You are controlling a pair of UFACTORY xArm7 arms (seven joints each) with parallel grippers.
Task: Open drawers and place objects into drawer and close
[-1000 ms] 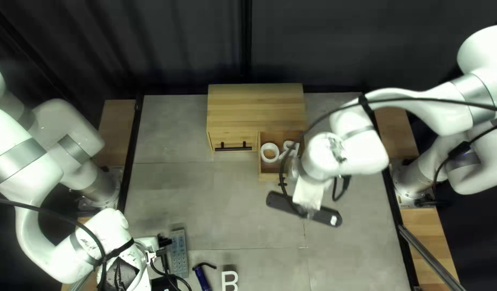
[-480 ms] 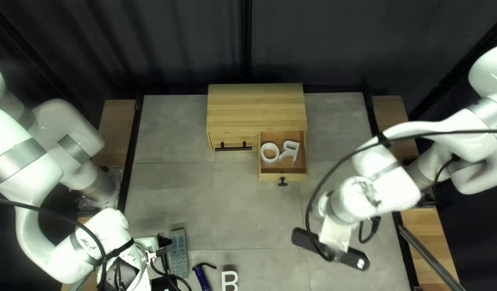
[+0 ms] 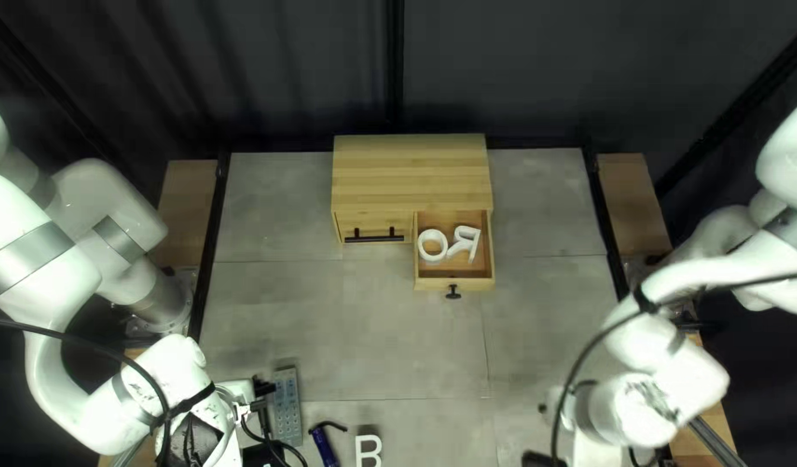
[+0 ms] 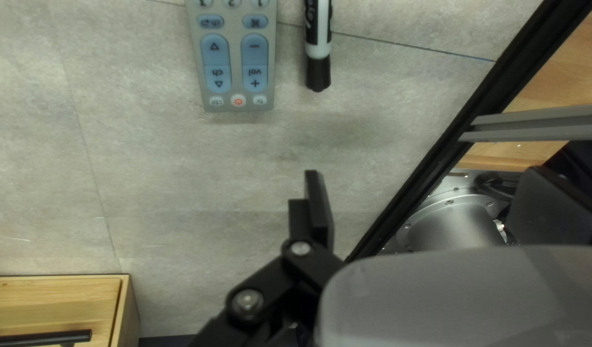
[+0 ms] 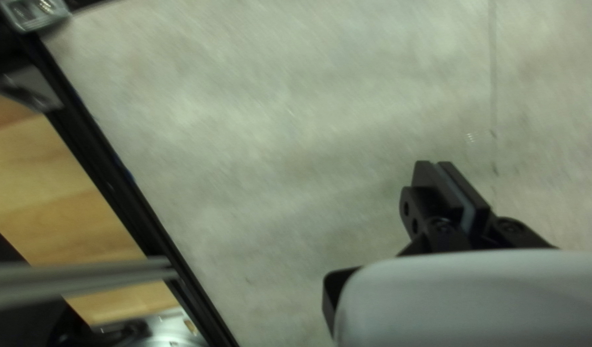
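Observation:
A wooden cabinet (image 3: 407, 173) has its right drawer (image 3: 431, 283) pulled out, with a white O (image 3: 422, 246) and a white R (image 3: 466, 233) inside. Its other front, with a bar handle, is closed. Beside the grey remote (image 3: 288, 411) is my left gripper (image 3: 247, 399). In its own view the left gripper (image 4: 373, 212) is open: one finger shows, the other is hidden; the remote (image 4: 238, 71) lies ahead. My right gripper (image 3: 595, 451), fingers hidden, is at the bottom right of the top left view. In its wrist view the right gripper (image 5: 445, 193) is shut with nothing between.
At the near edge are a white B (image 3: 360, 450) and a blue object with a black hook (image 3: 325, 445). A marker (image 4: 318, 45) lies beside the remote. Black rails (image 3: 210, 233) run along both table sides; the arms' bases stand beyond them.
My right arm has swung from in front of the drawer toward the near right corner, uncovering the drawer and the R. My left arm and the objects have stayed put.

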